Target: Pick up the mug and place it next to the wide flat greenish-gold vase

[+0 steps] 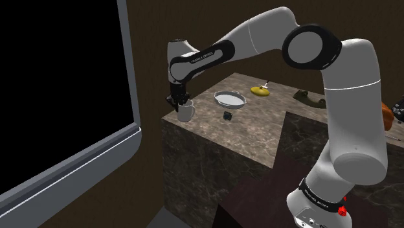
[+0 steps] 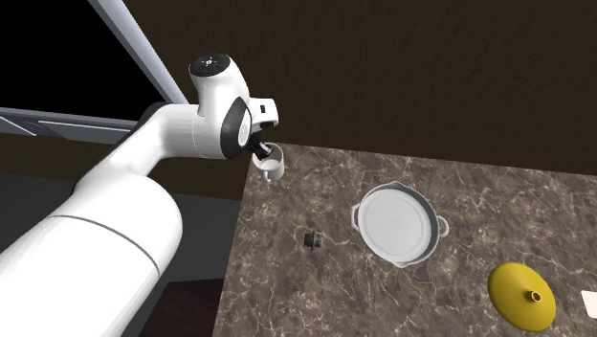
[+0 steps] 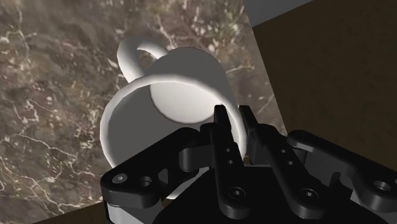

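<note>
A white mug [image 1: 186, 114] [image 2: 273, 167] stands on the dark marble counter [image 1: 259, 126] near its corner at the shoulder view's left. My gripper [image 1: 179, 102] [image 2: 259, 150] comes down on it from above. In the wrist view the gripper [image 3: 234, 118] is shut on the mug [image 3: 184, 83], with one finger inside the rim and one outside, opposite the handle. The wide flat greenish-gold vase [image 1: 260, 91] [image 2: 521, 295] lies far across the counter.
A round white pan with two handles [image 1: 230, 98] [image 2: 400, 223] sits between mug and vase. A small dark cube [image 1: 227, 115] [image 2: 312, 239] lies near it. The counter's edges drop off close beside the mug. A big window frame [image 1: 129, 78] stands beyond that corner.
</note>
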Controlling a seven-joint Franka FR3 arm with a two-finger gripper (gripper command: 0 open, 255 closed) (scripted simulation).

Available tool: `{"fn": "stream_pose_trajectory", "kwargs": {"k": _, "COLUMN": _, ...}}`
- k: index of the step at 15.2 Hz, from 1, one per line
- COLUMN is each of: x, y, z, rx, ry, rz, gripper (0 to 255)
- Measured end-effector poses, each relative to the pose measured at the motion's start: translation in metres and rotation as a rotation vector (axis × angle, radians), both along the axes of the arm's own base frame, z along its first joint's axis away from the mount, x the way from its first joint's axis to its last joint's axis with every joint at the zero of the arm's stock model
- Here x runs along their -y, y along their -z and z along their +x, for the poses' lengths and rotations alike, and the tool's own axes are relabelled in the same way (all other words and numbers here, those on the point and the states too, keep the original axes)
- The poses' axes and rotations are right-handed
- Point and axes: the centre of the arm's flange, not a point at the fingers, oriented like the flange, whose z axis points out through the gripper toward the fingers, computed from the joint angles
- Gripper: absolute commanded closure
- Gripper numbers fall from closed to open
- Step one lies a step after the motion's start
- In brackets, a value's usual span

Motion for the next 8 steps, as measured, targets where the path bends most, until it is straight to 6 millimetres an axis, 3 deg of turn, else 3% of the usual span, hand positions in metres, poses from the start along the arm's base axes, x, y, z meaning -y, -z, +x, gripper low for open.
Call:
{"fn": "stream_pose_trajectory", "kwargs": {"k": 5, "x": 0.0, "y": 0.0, "z": 0.0, "rx": 0.0, "ry": 0.0, "rz": 0.0, "gripper": 255}}
{"fn": "stream_pose_trajectory", "kwargs": {"k": 8, "x": 0.0, "y": -0.011, "z": 0.0, "rx": 0.0, "ry": 0.0, "rz": 0.0, "gripper": 255}}
